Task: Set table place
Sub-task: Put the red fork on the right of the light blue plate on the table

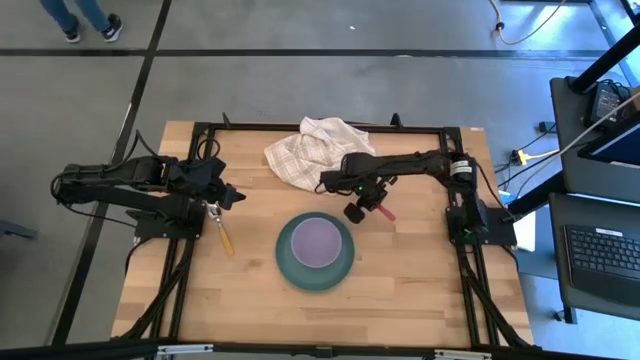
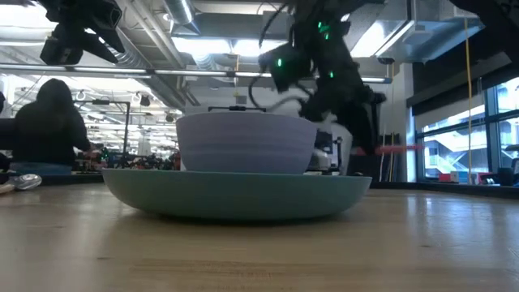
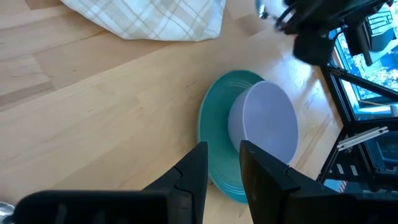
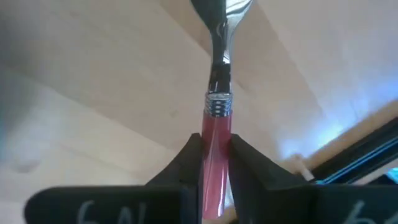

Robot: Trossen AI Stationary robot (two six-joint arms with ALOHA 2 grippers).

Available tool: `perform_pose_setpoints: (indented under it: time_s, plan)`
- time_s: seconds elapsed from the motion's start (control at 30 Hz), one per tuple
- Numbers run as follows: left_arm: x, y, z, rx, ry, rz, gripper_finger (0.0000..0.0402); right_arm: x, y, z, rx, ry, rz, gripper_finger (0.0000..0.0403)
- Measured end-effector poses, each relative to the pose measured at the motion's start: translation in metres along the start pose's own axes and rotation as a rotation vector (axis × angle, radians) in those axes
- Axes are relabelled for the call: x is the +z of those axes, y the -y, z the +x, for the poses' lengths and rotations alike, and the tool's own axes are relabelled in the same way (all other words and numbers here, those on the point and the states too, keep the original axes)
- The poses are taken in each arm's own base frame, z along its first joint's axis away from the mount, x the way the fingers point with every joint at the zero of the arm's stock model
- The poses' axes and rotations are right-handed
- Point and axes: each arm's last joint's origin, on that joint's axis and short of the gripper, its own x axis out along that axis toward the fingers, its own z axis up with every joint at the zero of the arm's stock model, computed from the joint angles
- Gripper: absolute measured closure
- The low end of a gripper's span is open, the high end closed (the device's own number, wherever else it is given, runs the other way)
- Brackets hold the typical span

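Note:
The large teal plate [image 1: 288, 262] lies flat on the wooden table [image 1: 420, 290] with the lilac bowl [image 1: 317, 240] standing in it; both also show in the low view [image 2: 243, 142]. The yellow-orange-handled spoon [image 1: 223, 234] lies on the table left of the plate, near my left gripper [image 1: 236, 197]. That gripper is slightly open and empty, its fingers [image 3: 198, 171] held above the table and facing the plate [image 3: 214, 124]. My right gripper [image 1: 354, 208] is shut on the red-handled fork [image 4: 216, 112], just beyond the plate's far right edge. My right gripper pinches the fork's red handle [image 4: 215, 146] between its two fingers, a little below the metal collar. The metal neck [image 4: 219, 43] sticks out beyond the fingertips, and the handle's free end [image 1: 386, 213] shows to the gripper's right. The fork appears lifted clear of the table.
The white checked cloth [image 1: 312, 150] lies crumpled at the table's far middle, under my right arm [image 1: 410, 163]. The black metal frame [image 1: 470, 260] edges the table. A person [image 2: 49, 122] sits in the room beyond the table.

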Motion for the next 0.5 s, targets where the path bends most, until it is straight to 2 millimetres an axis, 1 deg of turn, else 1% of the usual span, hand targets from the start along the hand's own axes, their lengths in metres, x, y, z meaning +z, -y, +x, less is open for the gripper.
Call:
perform_pose_setpoints:
  time_s: [0.13,0.3,0.4,0.5]
  plan:
    - [0.0,0.0,0.0,0.0,0.0,0.003,0.0315,-0.018,0.005,-0.031,0.068,0.083,0.105,0.0353]
    - [0.0,0.0,0.0,0.003,0.004,0.005,0.0315,-0.054,0.015,-0.067,0.146,0.208,0.28,0.0353]
    - [0.0,0.0,0.0,0.007,0.012,0.005,0.0315,-0.079,0.016,-0.083,0.209,0.271,0.38,0.0353]
    - [0.0,0.0,0.0,0.009,0.016,0.006,0.0315,-0.099,0.007,-0.09,0.27,0.295,0.462,0.0353]
